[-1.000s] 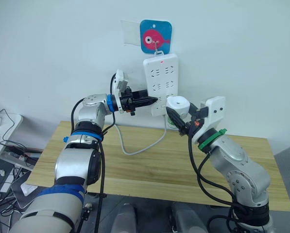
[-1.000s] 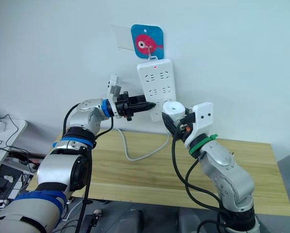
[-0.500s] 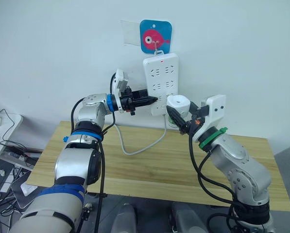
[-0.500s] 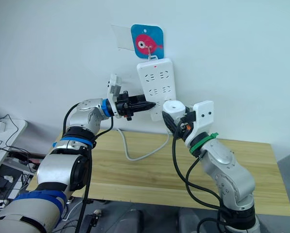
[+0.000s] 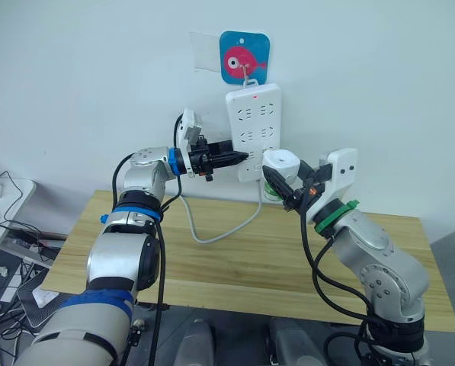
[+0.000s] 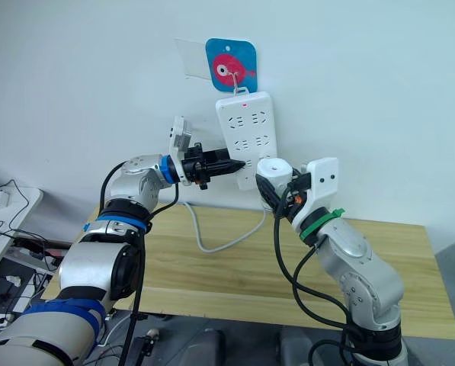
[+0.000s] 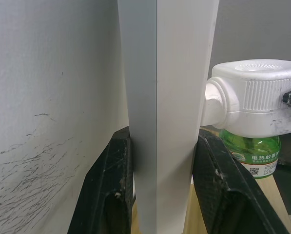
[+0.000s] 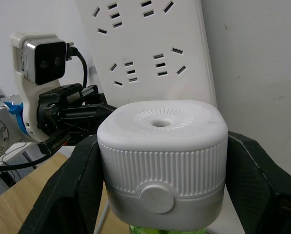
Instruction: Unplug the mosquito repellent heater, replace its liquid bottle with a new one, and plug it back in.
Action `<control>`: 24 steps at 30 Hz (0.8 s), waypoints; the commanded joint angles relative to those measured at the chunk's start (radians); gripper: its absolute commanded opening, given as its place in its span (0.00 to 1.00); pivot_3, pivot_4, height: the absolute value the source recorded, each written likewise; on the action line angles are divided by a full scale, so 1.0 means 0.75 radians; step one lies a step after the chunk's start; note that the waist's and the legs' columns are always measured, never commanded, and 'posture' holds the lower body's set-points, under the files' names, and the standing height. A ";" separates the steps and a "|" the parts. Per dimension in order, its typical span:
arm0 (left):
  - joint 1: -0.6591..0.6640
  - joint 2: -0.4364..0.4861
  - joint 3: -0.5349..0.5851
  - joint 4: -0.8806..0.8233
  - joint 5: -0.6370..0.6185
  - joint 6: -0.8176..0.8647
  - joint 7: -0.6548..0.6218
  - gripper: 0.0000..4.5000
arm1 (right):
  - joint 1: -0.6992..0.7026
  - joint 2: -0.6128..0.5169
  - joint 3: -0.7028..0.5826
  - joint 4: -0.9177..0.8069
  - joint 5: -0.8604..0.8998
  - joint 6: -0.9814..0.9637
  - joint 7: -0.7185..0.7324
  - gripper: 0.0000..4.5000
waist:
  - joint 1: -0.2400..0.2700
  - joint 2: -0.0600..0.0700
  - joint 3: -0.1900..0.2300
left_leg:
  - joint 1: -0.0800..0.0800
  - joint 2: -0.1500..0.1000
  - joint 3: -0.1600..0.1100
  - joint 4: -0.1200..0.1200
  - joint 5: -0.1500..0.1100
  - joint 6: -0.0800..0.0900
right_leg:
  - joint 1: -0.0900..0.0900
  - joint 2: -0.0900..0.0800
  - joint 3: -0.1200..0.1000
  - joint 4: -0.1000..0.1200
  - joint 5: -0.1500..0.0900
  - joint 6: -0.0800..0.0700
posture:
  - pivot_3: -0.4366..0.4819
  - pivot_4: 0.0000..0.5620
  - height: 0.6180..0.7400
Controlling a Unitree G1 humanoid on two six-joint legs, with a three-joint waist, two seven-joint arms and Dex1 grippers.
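A white power strip [image 5: 251, 131] is hung on the wall from a hook below a blue fish sticker [image 5: 244, 56], above a wooden table [image 5: 235, 259]. Its cable [image 5: 225, 229] is looped down over the tabletop.

The strip's lower left edge is clamped by the left gripper [image 5: 237, 158]; in the left wrist view the 2 black fingers [image 7: 107, 187] are seen pressed against either side of the strip's thin edge.

The heater [image 5: 280, 162] is held by the right gripper [image 5: 282, 185] just beside the strip's lower right corner, raised off the table. In the right wrist view the white ribbed body [image 8: 162, 155] is seen gripped between the 2 fingers [image 8: 74, 187], 1 on each side, with the round vent hole facing up. A green bottle [image 7: 250, 150] is seen hanging beneath the heater in the left wrist view, with a printed label on it. In that view the heater's rear stub is seen touching or nearly touching the strip's face; whether the prongs are seated in a socket cannot be told.

A small red light is lit near the top of the strip.
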 commanded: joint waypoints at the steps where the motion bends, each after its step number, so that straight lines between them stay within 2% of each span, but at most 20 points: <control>1: -0.029 -0.016 0.001 -0.040 -0.009 -0.018 -0.031 0.29 | -0.044 0.028 -0.064 -0.057 0.068 0.001 -0.019 0.69 | 0.000 0.000 0.000 | 0.000 0.000 0.000 0.000 0.000 0.000 | 0.000 0.000 0.000 0.000 0.000 0.000 | 0.49 0.24 1.00; 11: -0.024 -0.020 -0.001 -0.043 -0.004 -0.026 -0.033 0.29 | -0.043 0.024 -0.065 -0.044 0.075 0.006 -0.034 0.69 | 0.001 0.000 0.000 | 0.000 0.000 0.000 0.000 0.000 0.000 | 0.000 0.000 0.000 0.000 0.000 0.000 | 0.49 0.24 1.00; 24: -0.030 -0.034 0.009 -0.051 -0.016 0.012 -0.040 0.29 | -0.034 0.008 0.148 0.088 -0.223 -0.193 -0.008 0.69 | -0.008 0.000 0.000 | 0.000 0.000 0.000 0.000 0.000 0.000 | 0.000 0.000 0.000 0.001 0.000 0.000 | 0.48 0.26 1.00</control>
